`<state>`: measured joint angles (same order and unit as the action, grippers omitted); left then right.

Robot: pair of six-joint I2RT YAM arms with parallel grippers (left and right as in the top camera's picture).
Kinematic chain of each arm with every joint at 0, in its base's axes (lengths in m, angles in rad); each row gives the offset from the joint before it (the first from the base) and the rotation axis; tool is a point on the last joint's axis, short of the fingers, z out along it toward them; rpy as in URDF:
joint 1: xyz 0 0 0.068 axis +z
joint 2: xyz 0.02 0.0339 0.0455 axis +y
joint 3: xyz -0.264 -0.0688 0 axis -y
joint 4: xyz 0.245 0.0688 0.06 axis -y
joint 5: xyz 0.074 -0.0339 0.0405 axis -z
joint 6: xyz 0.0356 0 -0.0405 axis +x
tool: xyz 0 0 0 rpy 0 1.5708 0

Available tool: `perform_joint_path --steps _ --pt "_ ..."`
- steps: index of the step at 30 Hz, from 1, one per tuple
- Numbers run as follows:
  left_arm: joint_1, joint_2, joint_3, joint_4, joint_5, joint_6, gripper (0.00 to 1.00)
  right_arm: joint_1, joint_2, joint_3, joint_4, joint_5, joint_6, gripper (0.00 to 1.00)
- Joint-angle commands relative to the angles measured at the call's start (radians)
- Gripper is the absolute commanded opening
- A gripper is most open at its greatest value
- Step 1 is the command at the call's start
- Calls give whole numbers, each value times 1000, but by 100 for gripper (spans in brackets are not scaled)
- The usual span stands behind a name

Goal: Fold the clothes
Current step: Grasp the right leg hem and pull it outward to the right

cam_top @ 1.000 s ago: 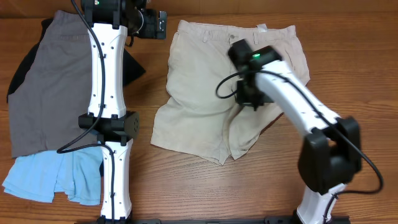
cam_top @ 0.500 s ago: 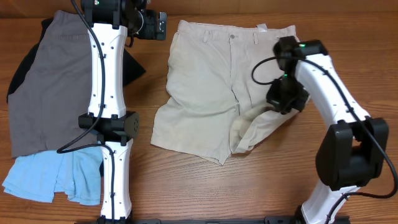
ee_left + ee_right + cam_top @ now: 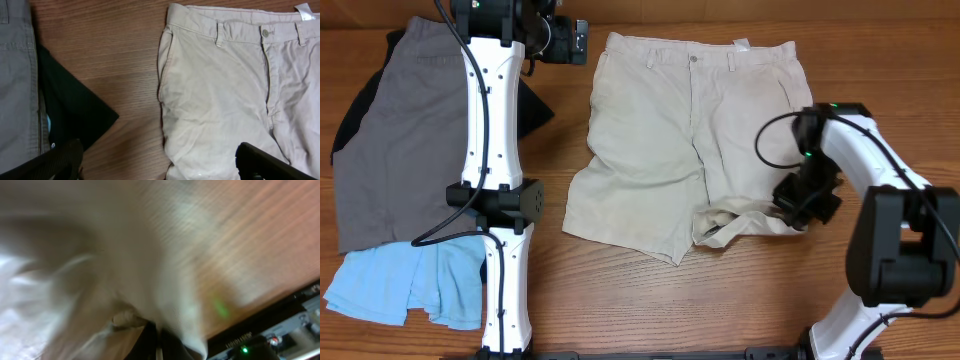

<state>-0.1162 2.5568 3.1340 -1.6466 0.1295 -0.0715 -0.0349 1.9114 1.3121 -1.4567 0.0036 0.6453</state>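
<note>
Beige khaki shorts [image 3: 660,140] lie flat at the table's centre, waistband at the far edge, with a button and white label [image 3: 302,10]. My right gripper [image 3: 798,212] is shut on the hem of the shorts' right leg [image 3: 165,305] and holds it at the lower right, the fabric bunched and rumpled there. My left gripper [image 3: 572,40] is open and empty above bare wood just left of the waistband; its fingers [image 3: 160,162] frame the shorts' left edge [image 3: 210,90]. Grey shorts [image 3: 405,130], a black garment [image 3: 535,110] and light-blue shorts [image 3: 405,285] lie at the left.
The left arm's white links [image 3: 490,150] stretch over the grey and blue shorts. The right arm's base [image 3: 895,270] stands at the lower right. A dark frame with a green light [image 3: 245,350] shows at the table's edge.
My right gripper has pulled the shorts' right leg hem from the middle of the shorts out to the right and toward the near edge. The left arm has not moved.
</note>
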Motion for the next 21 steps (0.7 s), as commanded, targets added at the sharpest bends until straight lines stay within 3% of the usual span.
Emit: perform_joint_path --steps 1,8,11,21 --pt "-2 -4 8 -2 -5 24 100 -62 -95 -45 14 1 13 4" --pt "-2 -4 8 -2 2 23 100 -146 -121 -90 56 28 10 4" --pt "-2 -4 8 -3 2 23 100 -162 -121 -104 68 49 10 8" --pt "-2 -4 8 -3 2 23 100 -308 -121 -116 52 96 -12 4"
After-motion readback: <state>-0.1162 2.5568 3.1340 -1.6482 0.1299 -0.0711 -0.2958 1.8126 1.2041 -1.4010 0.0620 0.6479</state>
